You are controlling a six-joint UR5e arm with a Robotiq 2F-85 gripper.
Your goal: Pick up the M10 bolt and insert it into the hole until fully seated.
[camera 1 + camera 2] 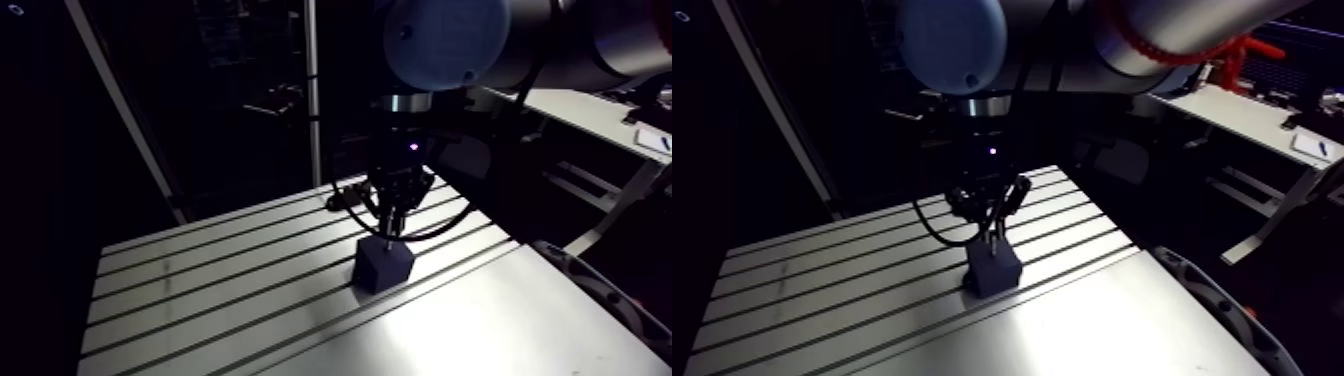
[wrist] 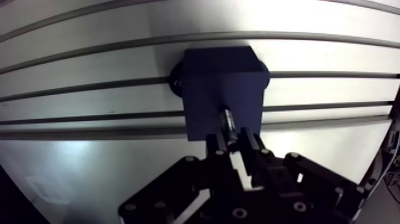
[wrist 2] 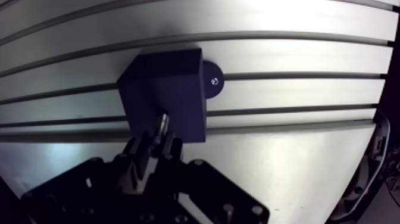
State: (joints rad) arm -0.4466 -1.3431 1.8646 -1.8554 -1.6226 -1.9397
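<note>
A robot gripper hangs straight over a small block that sits on a silver aluminium table. The table is smooth, brushed metal, cut by long, narrow, parallel slots that run beneath and on both sides of the block.

The block is dark blue, matte and box-shaped, with flat faces and crisp edges. At its base, a round dark disc with a small pale mark at its centre pokes out from one side, lying over 1 of the slots.

In the wrist view, the 2 black fingers are close together, pinching a slim metal bolt between their tips. The fingers are angular, built from jointed black links with round fasteners. The bolt is a short, shiny grey cylinder with a faintly ridged surface. It points away from the gripper, down to the block's upper face, and its far end meets that face near its middle. Whether the tip is inside the block or only touching it cannot be told.

In the arm view, the gripper stands upright directly above the block.
</note>
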